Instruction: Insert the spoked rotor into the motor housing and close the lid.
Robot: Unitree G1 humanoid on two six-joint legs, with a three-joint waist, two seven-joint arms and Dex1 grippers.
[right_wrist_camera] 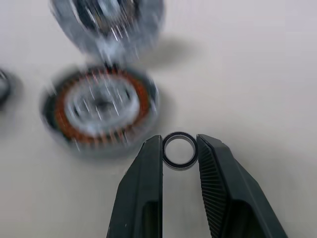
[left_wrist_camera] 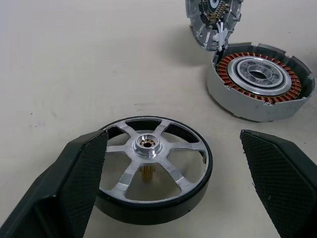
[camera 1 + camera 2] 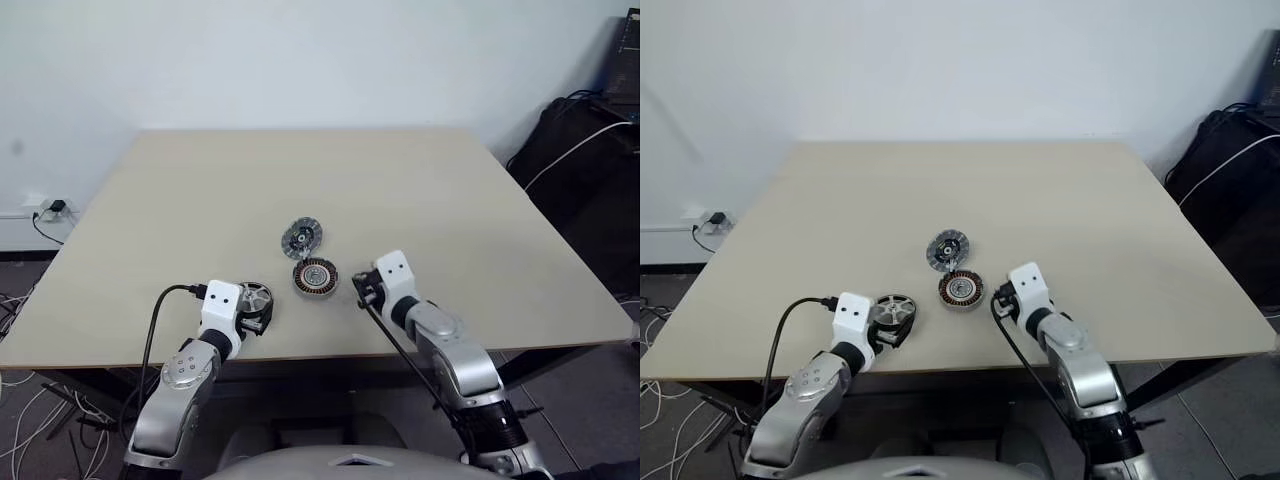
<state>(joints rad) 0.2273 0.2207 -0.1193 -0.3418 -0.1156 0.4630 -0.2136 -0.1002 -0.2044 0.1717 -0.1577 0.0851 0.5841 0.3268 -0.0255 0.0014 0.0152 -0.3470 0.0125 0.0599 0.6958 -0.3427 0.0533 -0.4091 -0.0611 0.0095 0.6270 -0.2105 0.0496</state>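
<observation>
Spoked rotor (image 2: 153,171): flat on the worktop (image 3: 200,190) near its front edge, between the left fingers, untouched.
Motor housing (image 3: 315,278): open, copper windings up, just beside the rotor toward the right arm.
Lid (image 3: 301,237): just behind the housing, tilted against its rim.
Left gripper (image 2: 188,183): fingers spread wide, one on each side of the rotor.
Right gripper (image 1: 180,148): fingers pinched on a small dark ring (image 1: 180,150), near the housing.
</observation>
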